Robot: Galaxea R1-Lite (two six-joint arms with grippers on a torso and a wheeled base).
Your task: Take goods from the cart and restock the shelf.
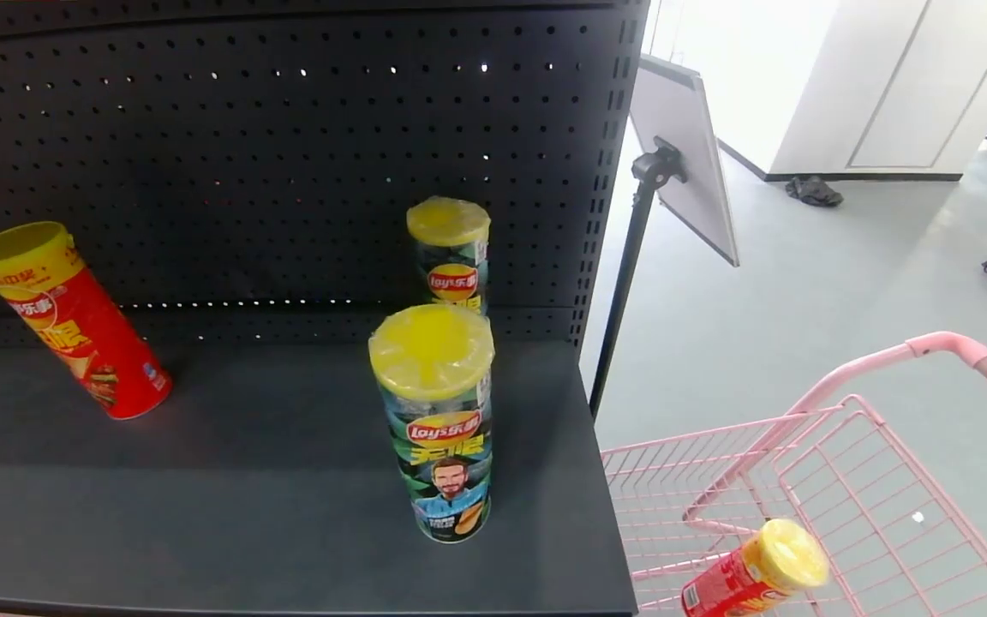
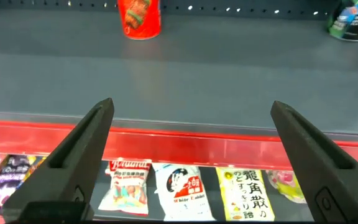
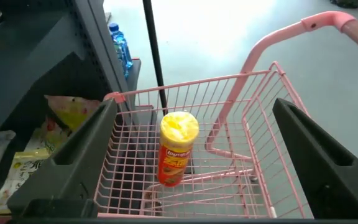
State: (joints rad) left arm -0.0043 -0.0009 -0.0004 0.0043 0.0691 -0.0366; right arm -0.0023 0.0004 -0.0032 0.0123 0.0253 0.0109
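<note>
On the right, beside the big dark shelf point(image 1: 245, 480), the pink cart point(image 1: 943, 344) holds one red can point(image 1: 755, 574). Right fingers point(image 3: 73, 162) hang wide apart above it; go straight down and squeeze its middle. Left fingers point(image 2: 73, 155) are apart too.

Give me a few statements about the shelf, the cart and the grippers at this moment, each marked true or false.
1. The shelf holds three cans: a red can, a front green can and a rear green can. True.
2. The cart is empty. False: a yellow-lidded can is in it.
3. The right gripper holds a can. False: its jaws stand open and empty above the cart.
4. The left gripper has open jaws. True.
</note>
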